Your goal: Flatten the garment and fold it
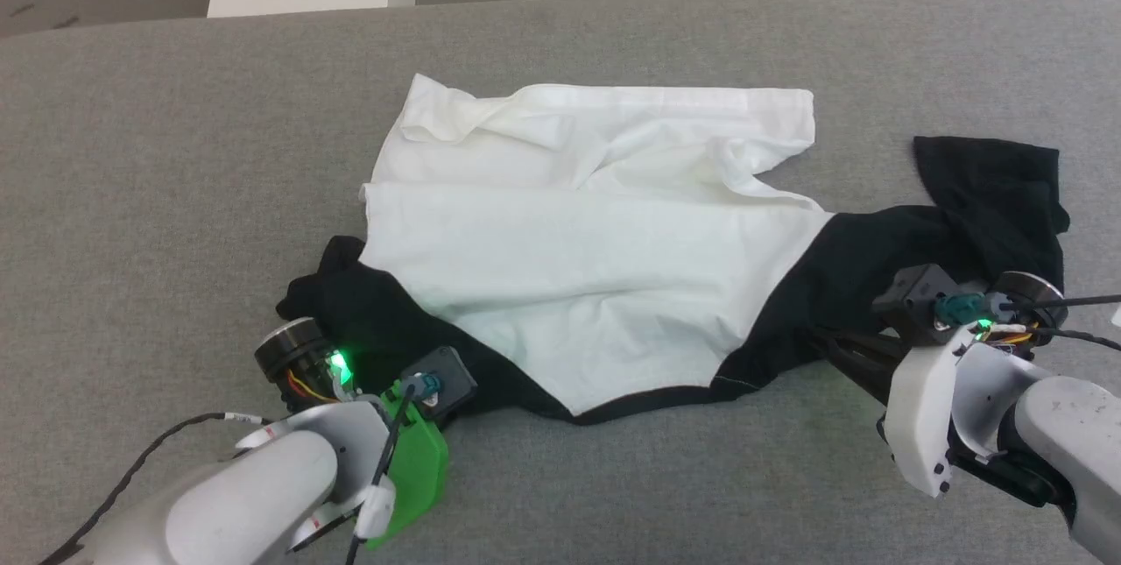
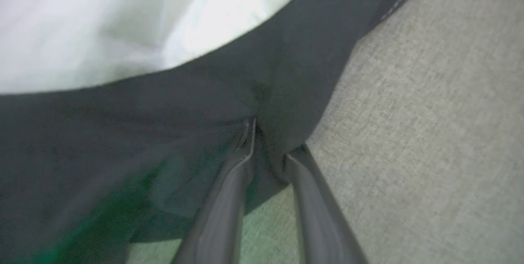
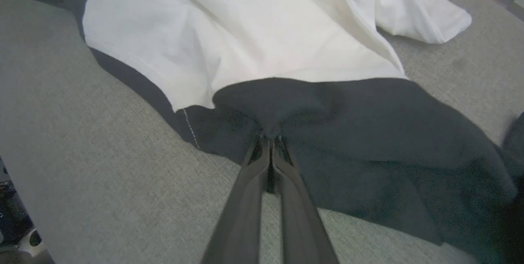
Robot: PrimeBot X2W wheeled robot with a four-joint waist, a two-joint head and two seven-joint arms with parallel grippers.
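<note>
The right gripper [image 3: 270, 139] is pinched tight on black shoulder cloth. The left gripper [image 2: 274, 143] stands half-open astride a black fold, and I cannot tell if it grips. The garment [image 1: 578, 267] lies rumpled on the grey table [image 1: 175, 153]. It looks light and limp and would likely sag, so the shoulders seem the best hold. I see no readable writing.

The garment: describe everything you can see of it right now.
The garment is a soft white T-shirt with black sleeves and trim, lying rumpled on the grey cloth surface, neck nearest the robot. Its far hem is folded over and creased. The right jaws are shut on black cloth; the left jaws straddle a black fold, grip unclear.
</note>
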